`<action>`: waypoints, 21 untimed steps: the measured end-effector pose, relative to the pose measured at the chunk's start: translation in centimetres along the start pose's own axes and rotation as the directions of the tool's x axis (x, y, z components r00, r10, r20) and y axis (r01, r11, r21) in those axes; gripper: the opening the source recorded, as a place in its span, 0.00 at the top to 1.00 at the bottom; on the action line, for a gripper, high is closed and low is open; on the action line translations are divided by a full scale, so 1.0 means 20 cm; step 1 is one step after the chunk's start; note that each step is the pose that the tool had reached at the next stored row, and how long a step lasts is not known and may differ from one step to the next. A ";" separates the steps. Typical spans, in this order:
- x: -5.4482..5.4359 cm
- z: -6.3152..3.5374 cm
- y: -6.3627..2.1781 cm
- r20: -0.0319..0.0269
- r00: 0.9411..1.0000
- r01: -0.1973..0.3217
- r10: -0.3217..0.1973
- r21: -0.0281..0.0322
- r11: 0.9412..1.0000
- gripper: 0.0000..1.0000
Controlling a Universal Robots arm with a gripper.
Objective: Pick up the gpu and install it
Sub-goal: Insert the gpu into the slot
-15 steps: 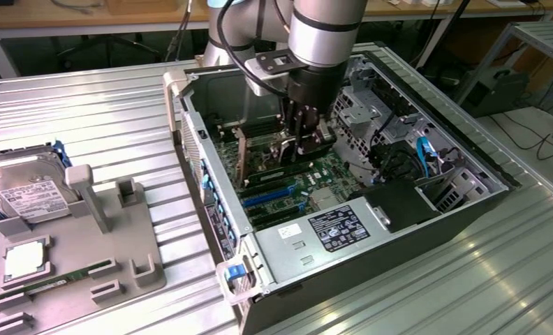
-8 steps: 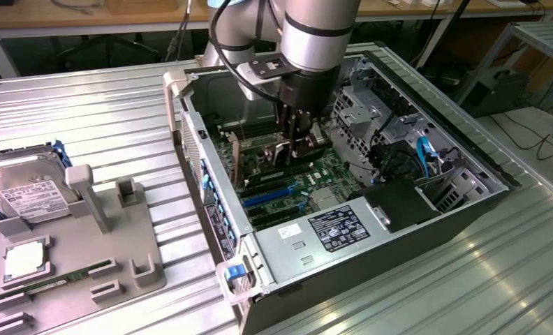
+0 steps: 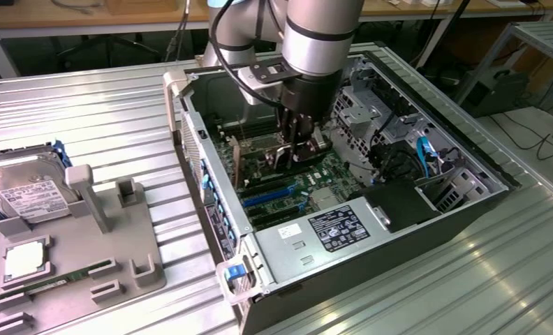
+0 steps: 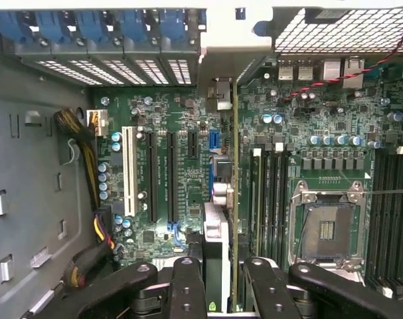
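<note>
Black two-fingered gripper (image 3: 300,150) is inside the open grey metal computer case (image 3: 370,276), jaws pinching the flat green, black-shrouded gpu card (image 4: 219,232). The card stands edge-on over the green motherboard (image 4: 161,106), apparently at a slot.

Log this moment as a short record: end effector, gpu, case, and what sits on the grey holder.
end effector: inside the open computer case, closed on the gpu
gpu: held edge-on over the motherboard; whether it is seated cannot be told
cpu socket: open, no chip in it
grey holder: outside the case at the exterior view's left, carrying the hard drive and the memory stick
</note>
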State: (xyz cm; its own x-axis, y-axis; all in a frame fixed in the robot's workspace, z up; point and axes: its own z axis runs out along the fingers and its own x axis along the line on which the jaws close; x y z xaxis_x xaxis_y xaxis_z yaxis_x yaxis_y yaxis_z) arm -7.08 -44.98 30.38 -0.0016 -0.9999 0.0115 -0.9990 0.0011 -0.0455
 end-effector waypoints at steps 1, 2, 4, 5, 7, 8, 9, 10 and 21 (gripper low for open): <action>0.00 0.008 0.006 0.000 1.000 0.000 0.000 0.000 1.000 0.72; 0.00 0.017 0.007 0.000 1.000 0.000 0.000 0.000 1.000 0.72; 0.00 0.035 0.007 0.000 1.000 0.000 0.000 0.000 1.000 0.72; 0.00 0.044 0.008 0.000 1.000 0.000 0.000 0.000 1.000 0.72; 0.00 0.069 0.014 0.000 1.000 0.000 0.000 0.000 1.000 0.72; 0.00 0.079 0.017 0.000 1.000 0.000 0.000 0.000 1.000 0.72; 0.00 0.087 0.021 0.000 1.000 0.000 0.000 0.000 1.000 0.72; 0.00 0.094 0.022 0.000 1.000 0.000 0.000 0.000 1.000 0.72; 0.02 0.114 0.037 -0.003 1.000 0.000 0.000 0.000 1.000 0.72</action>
State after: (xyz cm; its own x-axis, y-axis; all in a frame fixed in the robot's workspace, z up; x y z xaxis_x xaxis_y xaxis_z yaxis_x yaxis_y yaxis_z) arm -7.73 -45.42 28.07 -0.0017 -0.9999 0.0141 -0.9990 0.0010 -0.0454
